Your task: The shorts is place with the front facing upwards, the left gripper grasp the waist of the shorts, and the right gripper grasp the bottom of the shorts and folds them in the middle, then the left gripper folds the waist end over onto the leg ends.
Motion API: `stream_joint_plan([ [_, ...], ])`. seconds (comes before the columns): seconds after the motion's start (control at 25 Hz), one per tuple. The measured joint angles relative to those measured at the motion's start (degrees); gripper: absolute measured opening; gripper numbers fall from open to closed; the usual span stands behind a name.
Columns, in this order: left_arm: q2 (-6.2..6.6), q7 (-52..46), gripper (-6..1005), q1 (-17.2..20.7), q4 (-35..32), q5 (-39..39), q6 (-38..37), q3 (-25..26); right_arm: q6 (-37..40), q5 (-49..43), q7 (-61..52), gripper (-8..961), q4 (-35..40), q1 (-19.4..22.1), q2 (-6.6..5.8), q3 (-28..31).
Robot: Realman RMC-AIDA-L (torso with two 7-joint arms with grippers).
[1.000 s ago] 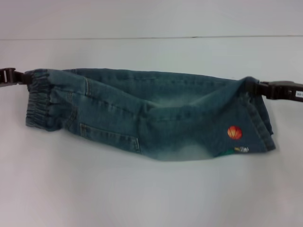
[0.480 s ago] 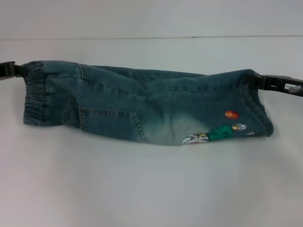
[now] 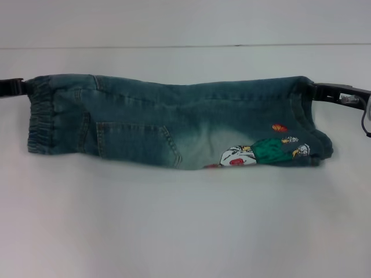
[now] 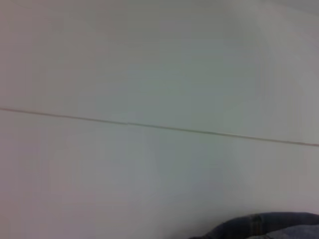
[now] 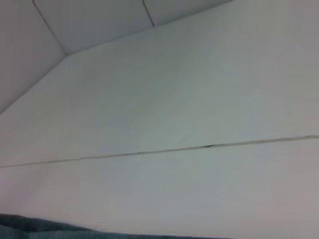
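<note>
The blue-green denim shorts (image 3: 174, 124) stretch across the white table, doubled lengthwise between both arms. The waist of the shorts (image 3: 42, 116), a gathered elastic band, is at the left end. My left gripper (image 3: 24, 88) is shut on its upper corner. The bottom of the shorts (image 3: 316, 130) with the leg ends is at the right, and my right gripper (image 3: 312, 90) is shut on its upper corner. A cartoon patch (image 3: 258, 153) in red, white and green shows along the lower edge. A sliver of denim (image 4: 269, 226) shows in the left wrist view, and another denim edge (image 5: 30, 228) in the right wrist view.
A thin seam (image 3: 185, 46) runs across the white table behind the shorts. A black cable (image 3: 365, 119) loops at the right edge beside the right arm.
The hanging lower layer has swung over and settled lower, showing more of the cartoon patch. Both grippers have shifted slightly away from me, and the top edge is straighter.
</note>
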State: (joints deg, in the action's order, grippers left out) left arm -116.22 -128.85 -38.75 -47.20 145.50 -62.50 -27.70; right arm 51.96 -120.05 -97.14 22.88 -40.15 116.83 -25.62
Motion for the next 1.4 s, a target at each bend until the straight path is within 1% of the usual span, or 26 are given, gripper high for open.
stream_joint_plan([
  [0.08, -0.1, 0.02, 88, 0.13, 0.0, 0.03, 1.25, -1.13, -0.85, 0.04, 0.3, 34, 0.01, -0.44, 0.3, 0.25],
  [0.44, -0.3, 0.6, 93, 0.25, -0.21, 0.05, 4.03, -4.35, -3.83, 0.08, 0.5, 36, -0.04, -1.98, 0.58, -0.48],
  [0.76, -0.72, 1.99, 98, 0.22, -0.44, 0.05, 5.43, -8.3, -5.61, 0.08, 0.4, 40, -0.2, -2.17, 1.05, -4.13],
  [0.84, -0.84, 2.09, 100, 0.12, -0.92, 0.05, 5.43, -9.4, -6.07, 0.08, 0.23, 41, -0.24, -2.27, 1.22, -4.6],
  [0.96, -1.16, 1.92, 101, -0.06, -1.86, 0.05, 5.54, -9.75, -6.27, 0.09, 0.0, 42, -0.24, -2.45, 1.33, -4.55],
  [1.08, -1.74, 2.04, 103, 0.06, -2.88, 0.05, 6.24, -9.78, -6.28, 0.15, -0.02, 123, -0.24, -2.56, 1.41, -4.35],
  [1.2, -1.75, 2.08, 105, 0.19, -3.05, 0.28, 6.2, -9.85, -6.28, 0.17, 0.12, 204, -0.24, -2.6, 1.49, -4.54],
  [1.4, -1.31, 1.76, 289, 0.62, -3.71, 1.4, 4.73, -9.78, -6.16, 1.03, 0.38, 416, -0.12, -1.91, 1.68, -4.04],
])
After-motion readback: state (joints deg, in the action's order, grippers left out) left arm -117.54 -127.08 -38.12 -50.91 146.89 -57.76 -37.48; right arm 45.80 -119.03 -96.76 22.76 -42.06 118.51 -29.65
